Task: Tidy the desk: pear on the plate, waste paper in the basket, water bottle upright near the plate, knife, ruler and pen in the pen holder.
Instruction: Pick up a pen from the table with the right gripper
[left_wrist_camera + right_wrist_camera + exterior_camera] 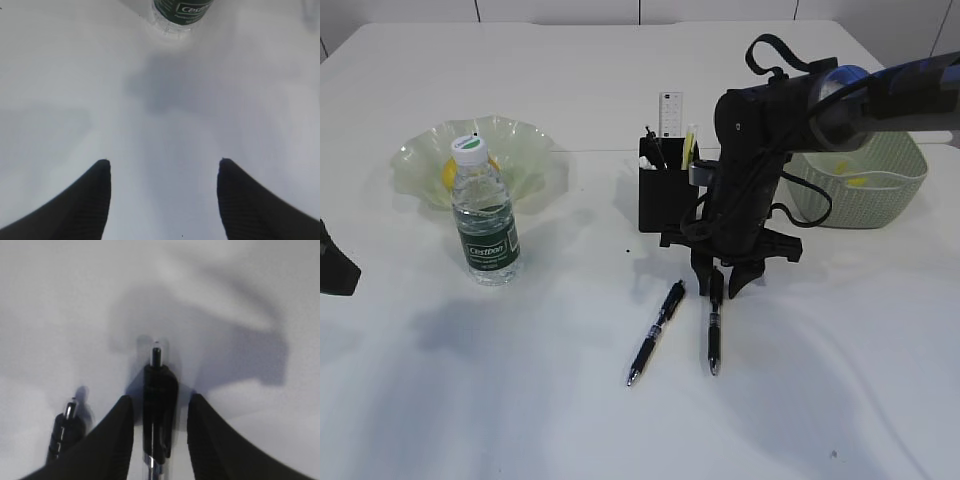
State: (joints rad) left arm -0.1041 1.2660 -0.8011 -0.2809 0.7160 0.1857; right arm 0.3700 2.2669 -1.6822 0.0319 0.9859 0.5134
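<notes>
White tabletop (620, 420) carries two pens near the holder (665, 195). Right claw (159, 412) straddles the right pen (715, 335), fingers apart, not yet clamped. Slim, stiff, light, likely slippery: best gripped mid-barrel. Left claw (164, 172) hangs apart.

Two pens are counted on the surface (440, 400) in front of the pen holder (665, 197): one pen (656, 333) and a second pen (715, 338). One water bottle (485, 216), one plate (525, 150) and one basket (880, 195) are seen.
</notes>
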